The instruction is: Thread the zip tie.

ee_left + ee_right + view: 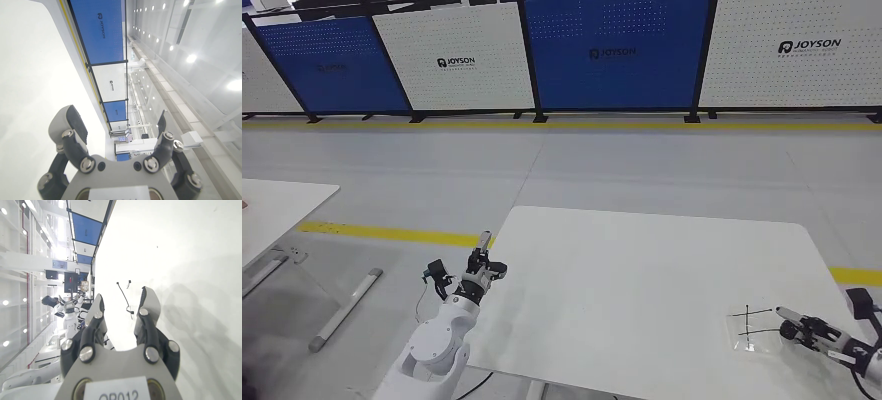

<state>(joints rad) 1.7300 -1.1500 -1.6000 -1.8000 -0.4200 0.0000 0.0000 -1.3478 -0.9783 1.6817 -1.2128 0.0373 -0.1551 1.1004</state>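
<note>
While right gripper (122,291) gapes, zip tie (125,298) lies ahead.

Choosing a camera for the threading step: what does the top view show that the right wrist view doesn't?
Top view: the left gripper at the table's opposite edge, far from the zip ties. Right wrist view: the right gripper standing open, the ties' small heads. Both: ties on the table just ahead of the right gripper.
</note>
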